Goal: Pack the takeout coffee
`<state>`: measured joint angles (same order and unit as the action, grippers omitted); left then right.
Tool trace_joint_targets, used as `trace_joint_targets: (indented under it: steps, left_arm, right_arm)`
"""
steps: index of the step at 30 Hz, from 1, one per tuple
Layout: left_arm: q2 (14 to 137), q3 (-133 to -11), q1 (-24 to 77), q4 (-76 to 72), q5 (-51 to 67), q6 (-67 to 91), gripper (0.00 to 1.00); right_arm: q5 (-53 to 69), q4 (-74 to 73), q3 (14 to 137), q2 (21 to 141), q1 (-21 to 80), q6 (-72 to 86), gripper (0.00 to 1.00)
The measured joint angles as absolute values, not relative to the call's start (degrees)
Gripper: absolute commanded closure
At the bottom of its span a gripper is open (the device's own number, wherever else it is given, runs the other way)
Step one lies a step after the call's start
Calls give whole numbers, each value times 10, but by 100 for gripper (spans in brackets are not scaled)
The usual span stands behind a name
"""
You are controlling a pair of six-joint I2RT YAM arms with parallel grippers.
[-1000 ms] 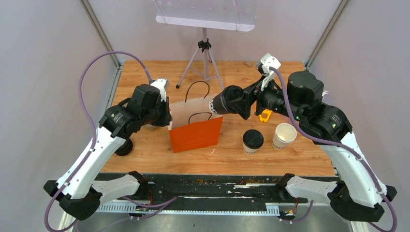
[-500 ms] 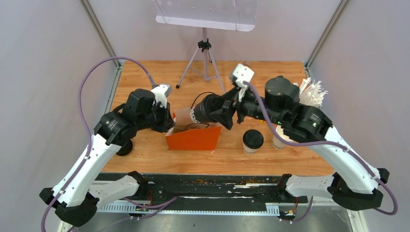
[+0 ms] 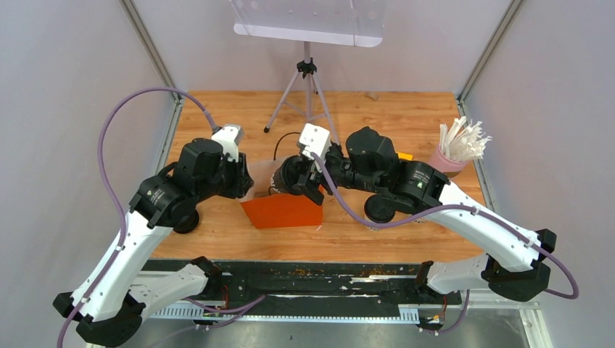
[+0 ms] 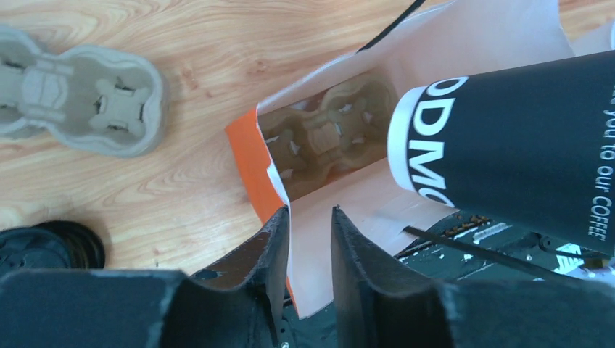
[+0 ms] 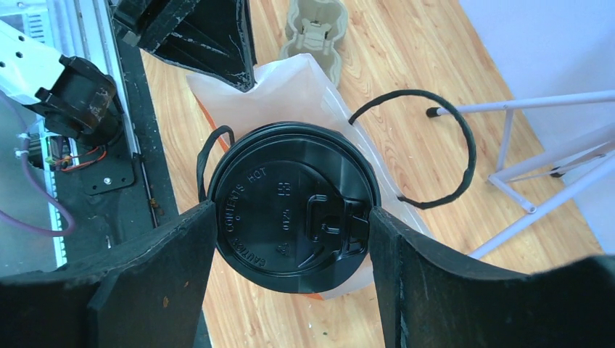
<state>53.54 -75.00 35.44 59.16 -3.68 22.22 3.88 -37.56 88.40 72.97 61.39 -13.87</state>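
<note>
**Cup swung over the bag mouth**

Within the last second the right gripper [image 5: 292, 217] swung left, carrying the coffee cup [image 4: 508, 138] from beside the orange bag [image 3: 283, 210] to over its open mouth. We saw its fingers clamped on the cup's sides. The left gripper [image 4: 308, 225] stood narrowly parted astride the bag's rim. A pulp tray [image 4: 326, 138] lay inside the bag. A broad stretch of lining showed to one side of the lid. A second lidded cup [image 3: 378, 209] stood apart to the bag's right.

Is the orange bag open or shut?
Open. The orange bag gapes at the top, and a brown tray shows down inside it.
</note>
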Motion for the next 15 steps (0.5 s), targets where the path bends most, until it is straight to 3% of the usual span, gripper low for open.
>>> trace_joint_targets:
  steps: [6,15]
  left_arm:
    - [542,-779,355,650,-83,240,42]
    - [532,-812,355,716,-106,261,37]
  right_arm:
    - [39,-359,866,731,626,-170,28]
    - [30,-348,849,737,675,-223,28]
